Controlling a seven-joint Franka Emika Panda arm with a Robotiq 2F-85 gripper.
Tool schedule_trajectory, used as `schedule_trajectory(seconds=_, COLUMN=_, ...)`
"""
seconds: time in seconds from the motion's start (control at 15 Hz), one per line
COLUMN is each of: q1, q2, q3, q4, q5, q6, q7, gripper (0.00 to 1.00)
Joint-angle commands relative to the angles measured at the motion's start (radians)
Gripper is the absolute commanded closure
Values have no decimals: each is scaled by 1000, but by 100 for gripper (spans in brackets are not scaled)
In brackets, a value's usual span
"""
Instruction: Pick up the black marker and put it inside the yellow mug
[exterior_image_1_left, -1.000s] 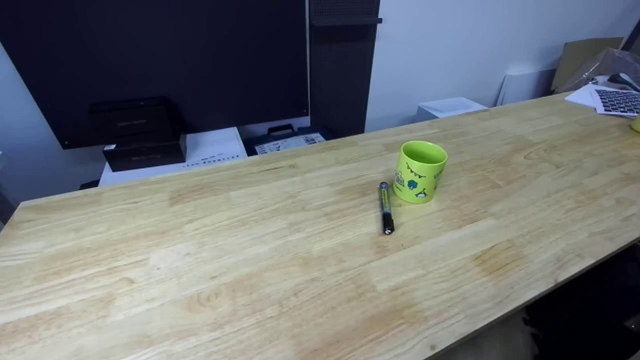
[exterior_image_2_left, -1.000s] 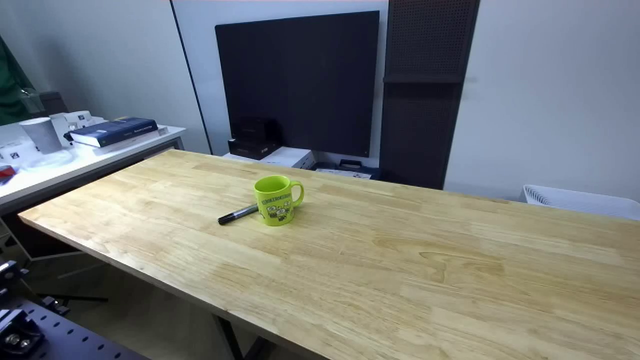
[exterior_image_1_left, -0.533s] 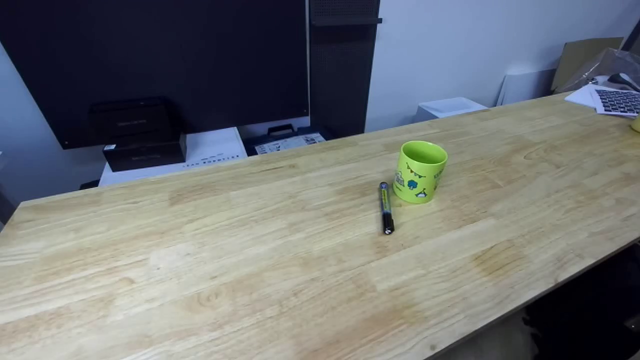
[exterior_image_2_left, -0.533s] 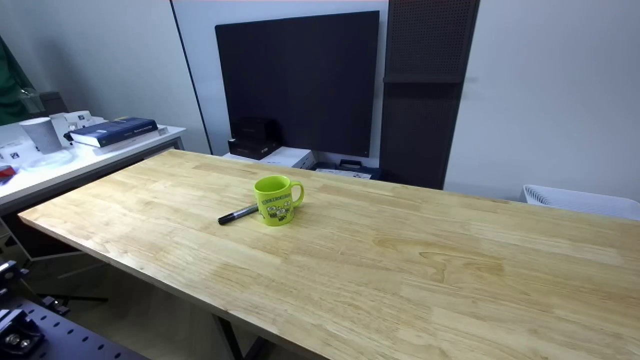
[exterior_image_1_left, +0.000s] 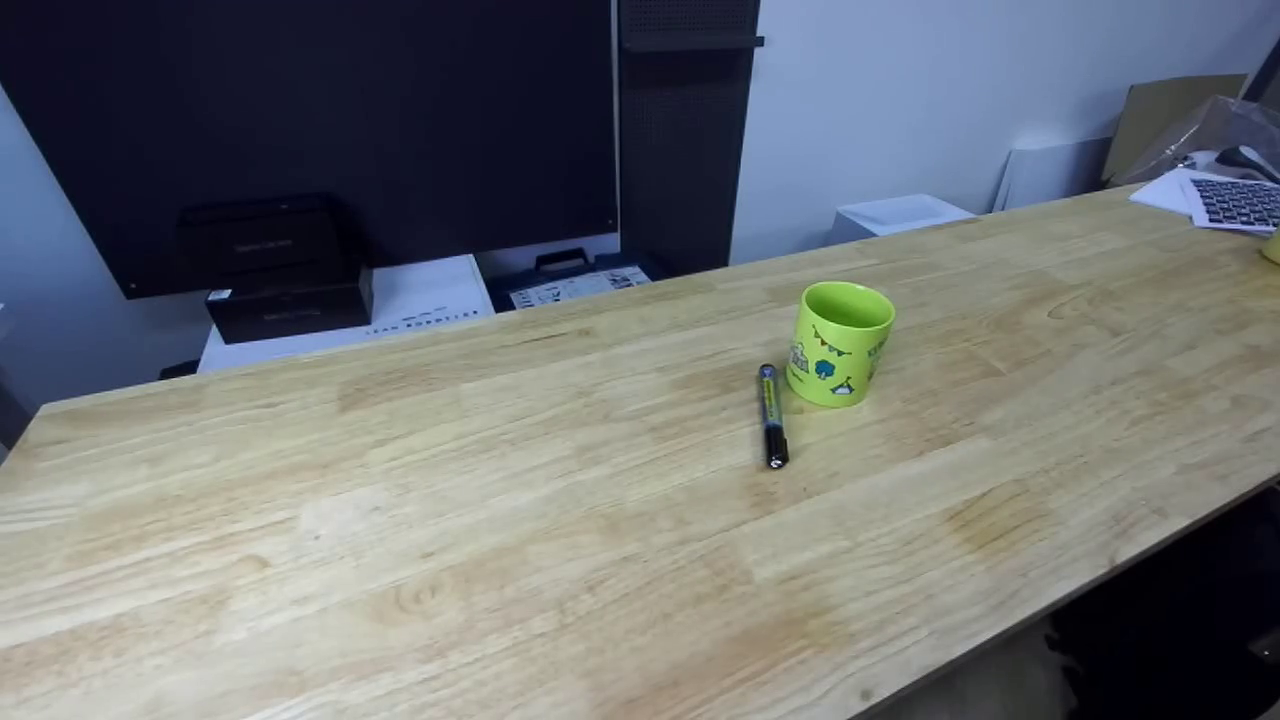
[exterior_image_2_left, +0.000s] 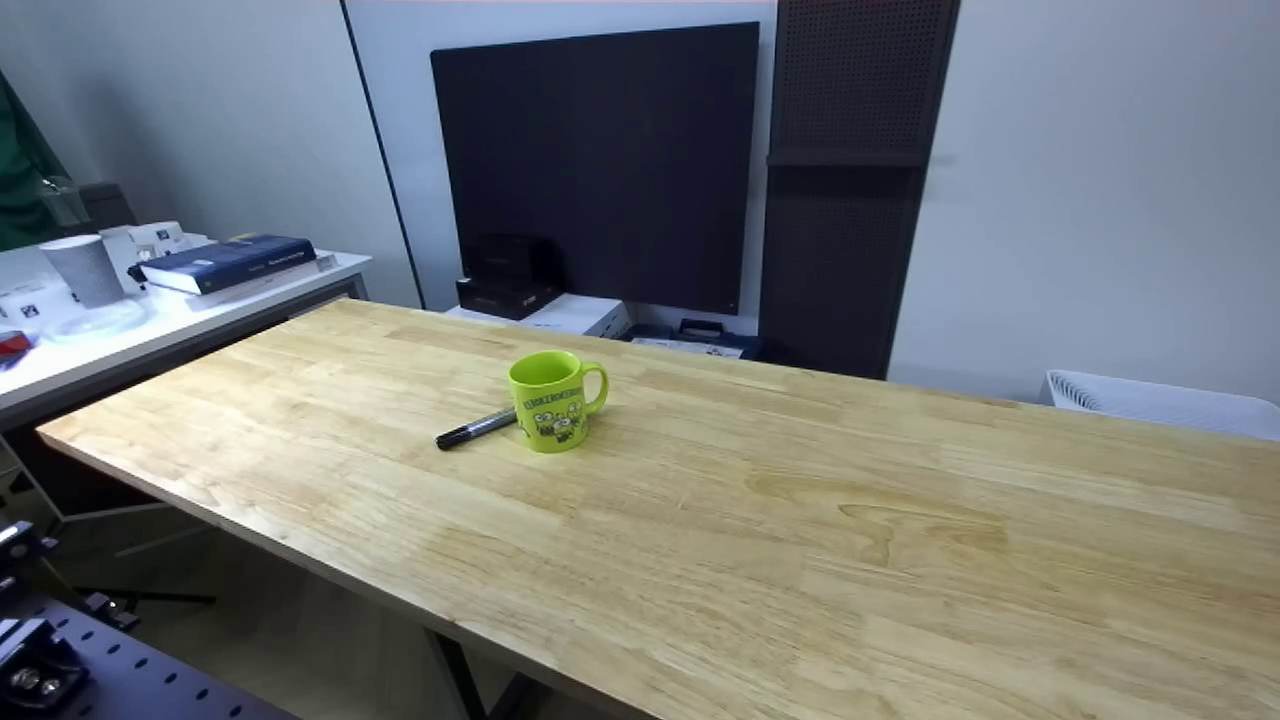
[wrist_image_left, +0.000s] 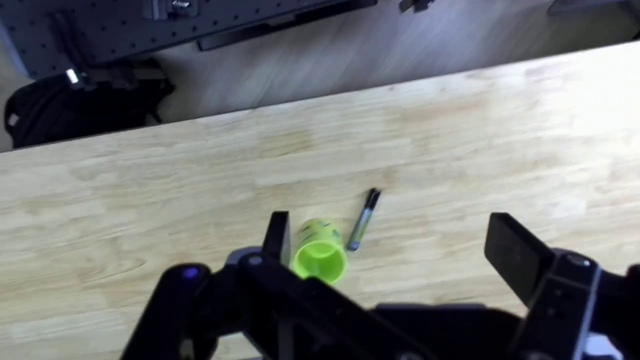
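Observation:
The black marker (exterior_image_1_left: 773, 418) lies flat on the wooden table, close beside the yellow mug (exterior_image_1_left: 828, 362). Both also appear in the other views: the marker (exterior_image_2_left: 474, 429) has its black cap towards the near table edge, and the upright mug (exterior_image_2_left: 552, 408) shows its handle and printed figures. In the wrist view my gripper (wrist_image_left: 389, 220) is wide open high over the table, holding nothing. Far below the gap lie the marker (wrist_image_left: 363, 220) and the mug (wrist_image_left: 320, 260), nearer the left finger (wrist_image_left: 276, 237); a gripper link covers a little of the mug's rim. Neither exterior view includes the gripper.
The table's near edge runs across the wrist view, with a dark perforated plate (wrist_image_left: 115, 30) and a black bag (wrist_image_left: 90, 102) beyond it. Papers with a printed grid (exterior_image_1_left: 1238, 204) lie at the table's far right end. A side desk (exterior_image_2_left: 345, 266) carries a blue book (exterior_image_2_left: 230, 262).

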Motion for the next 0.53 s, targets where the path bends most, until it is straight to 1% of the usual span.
schedule_trajectory(seconds=0.0, q1=-120, q2=30, q3=-41, q4=-31, q5=-170, q6=146, q7=13, gripper=0)
schedule_trajectory(seconds=0.07, q1=-148, q2=52, q3=-52, q4=-29, q5=-209, q6=181, q7=27, gripper=0)
schedule_trajectory(seconds=0.13, q1=-96, q2=25, q3=-53, q4=-22, q5=-160, q6=123, q7=6, gripper=0)
schedule_trajectory(seconds=0.27, q1=-135, q2=52, q3=-71, q4=-28, q5=-199, q6=169, q7=7, gripper=0)
schedule_trajectory(seconds=0.4, q1=-137, q2=63, q3=-71, q4=-28, q5=-205, q6=176, q7=9, gripper=0)
schedule_trajectory(seconds=0.47, q1=-140, q2=68, q3=-69, q4=-34, q5=-218, q6=200, q7=6, gripper=0)
